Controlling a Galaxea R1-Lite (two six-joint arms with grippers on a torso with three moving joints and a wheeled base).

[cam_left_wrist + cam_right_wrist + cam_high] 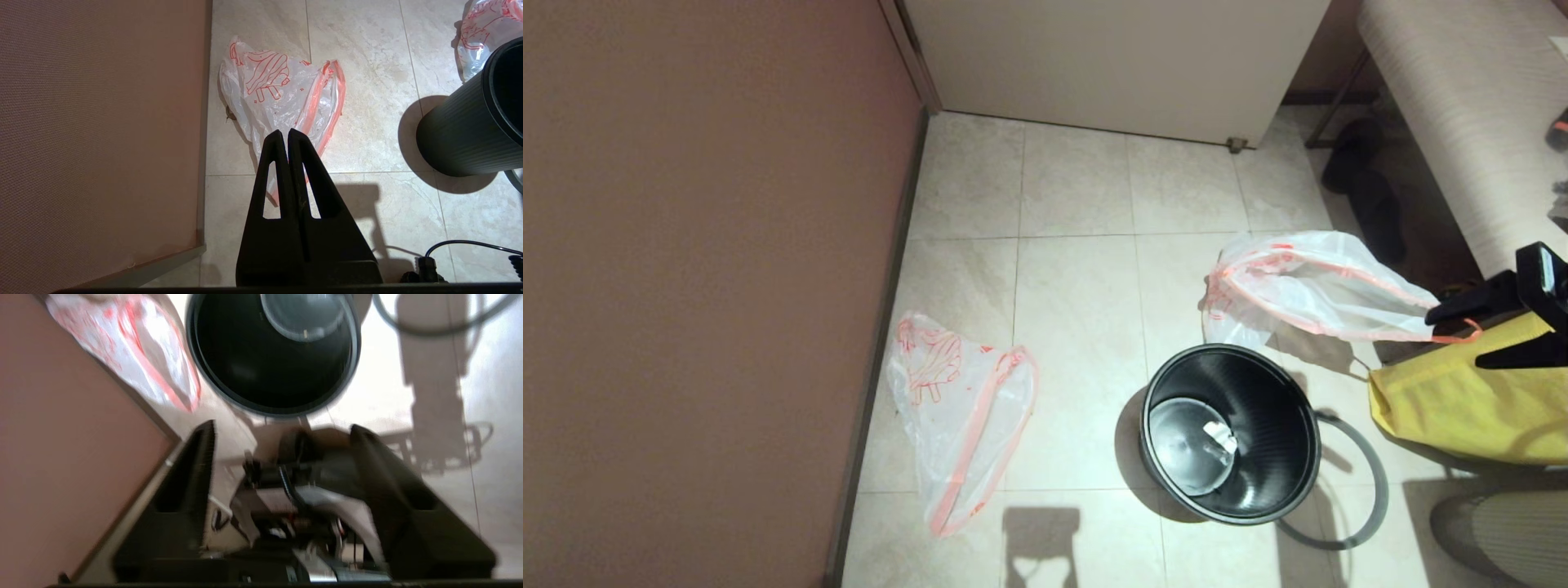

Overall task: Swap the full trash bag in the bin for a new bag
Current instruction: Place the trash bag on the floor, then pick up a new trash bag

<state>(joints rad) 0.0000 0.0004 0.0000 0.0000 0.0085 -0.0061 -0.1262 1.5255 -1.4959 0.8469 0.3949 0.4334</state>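
The left gripper (284, 134) is parked near the robot on the left, its jaws pressed together on nothing. Just beyond its tips, flat on the tiled floor (1078, 278) beside the brown wall (703, 269), lies the new bag (956, 408), limp and thin, with its pink-red hem and red line print.

To the right of it stands the bin (1232, 431), upright, glossy black inside, with a small white scrap at its bottom and no bag in it. The grey hoop (1364, 506) lies on the floor against the bin's right side, off the rim.

Further right is the yellow fabric bag (1470, 392). The right gripper (1478, 331) hangs over it at the right edge of the scene, its jaws standing wide apart and empty.

Just beyond the bin lies the full trash bag (1307, 290) on its side, apart from the bin. Its drawstring end reaches right to the tip of the right gripper; whether they touch cannot be told, but the string is not between the jaws.
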